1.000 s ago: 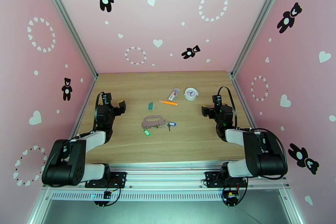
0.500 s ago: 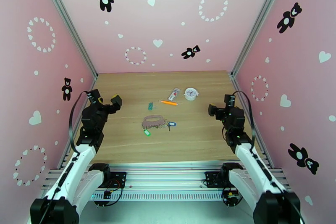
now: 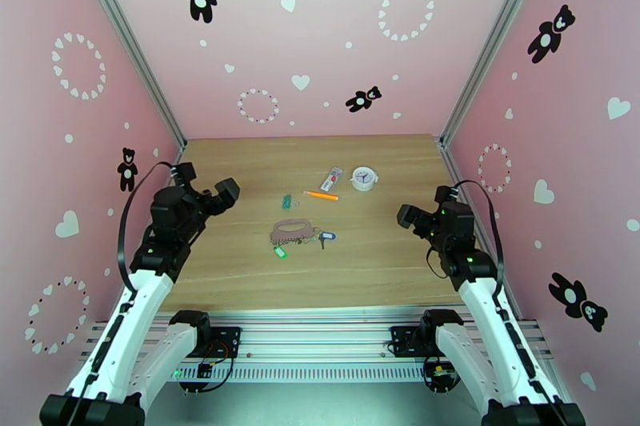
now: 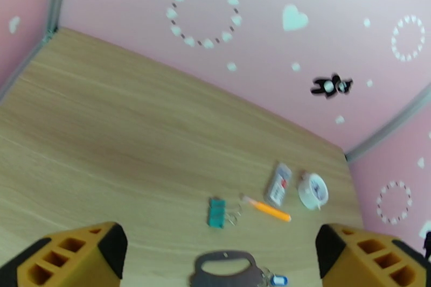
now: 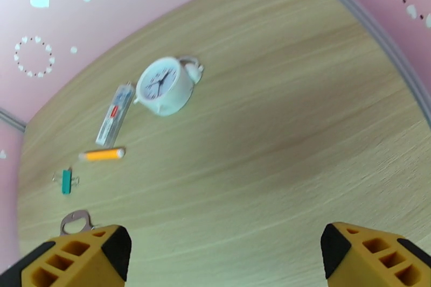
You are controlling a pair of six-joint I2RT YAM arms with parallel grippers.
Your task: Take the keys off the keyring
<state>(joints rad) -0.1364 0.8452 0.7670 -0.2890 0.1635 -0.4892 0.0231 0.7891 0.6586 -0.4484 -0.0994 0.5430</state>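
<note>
The keyring (image 3: 291, 228) is a grey-brown oval loop lying flat at the table's middle. The blue-headed key (image 3: 325, 238) lies at its right end and the green-headed key (image 3: 280, 252) just in front of it. My left gripper (image 3: 226, 193) hovers open, left of the ring and well apart from it. My right gripper (image 3: 406, 216) hovers open, far to the right. In the left wrist view the keyring (image 4: 223, 267) and blue key (image 4: 277, 280) show at the bottom edge, between my yellow fingers (image 4: 73, 256). The right wrist view catches only the keyring's end (image 5: 75, 221).
Behind the ring lie a teal binder clip (image 3: 286, 201), an orange pen (image 3: 321, 196), a white flat pack (image 3: 331, 178) and a small white alarm clock (image 3: 364, 177). Pink walls close the table on three sides.
Both arms have unfolded and lifted from their tucked pose. Each gripper now sits higher, tilted down towards the table's middle. The objects on the table have not moved.
</note>
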